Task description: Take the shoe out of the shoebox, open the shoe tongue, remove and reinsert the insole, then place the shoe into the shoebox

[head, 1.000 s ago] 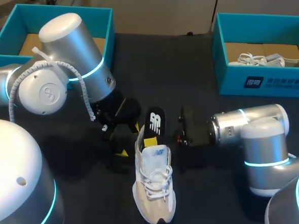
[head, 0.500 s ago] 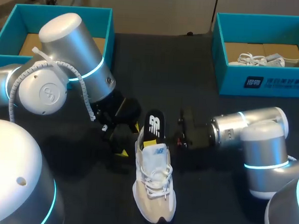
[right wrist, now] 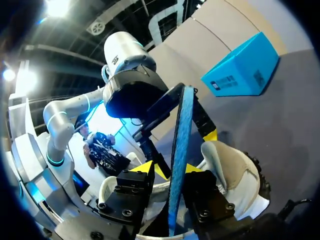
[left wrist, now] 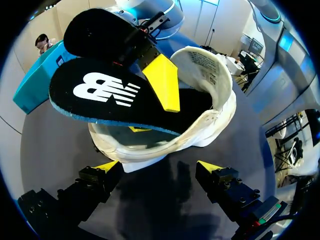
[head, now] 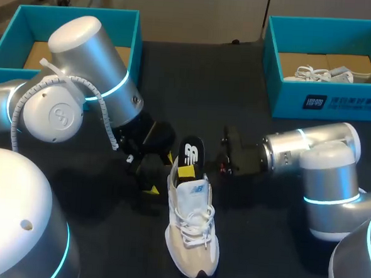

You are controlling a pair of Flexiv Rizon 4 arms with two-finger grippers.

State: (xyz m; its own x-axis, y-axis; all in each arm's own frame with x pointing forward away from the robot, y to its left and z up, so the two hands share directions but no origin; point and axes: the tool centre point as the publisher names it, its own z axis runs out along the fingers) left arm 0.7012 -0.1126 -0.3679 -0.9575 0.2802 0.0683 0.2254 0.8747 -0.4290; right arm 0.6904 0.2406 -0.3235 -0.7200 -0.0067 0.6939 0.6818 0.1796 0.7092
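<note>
The shoe (head: pixel 191 234) lies mid-table, toe nearest. The right gripper (right wrist: pixel 172 170) is part open around the insole (left wrist: pixel 107 95), which is half-seated at the heel. The left gripper (left wrist: pixel 159 166) stands wide at the heel (no contact visible). Risk: pushing could slide the unrestrained shoe or buckle the insole.

Lamps (right wrist: pixel 56 7) glare in right wrist view; table (head: pixel 195 83) dim, softly shadowed.

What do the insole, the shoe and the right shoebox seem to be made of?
Insole: probably foam, with a matte black top and a blue spongy edge.
Shoe: seemingly soft textile, off-white, with cloth laces.
Right shoebox: likely cardboard, matte teal outside with a plain brown floor inside.
</note>
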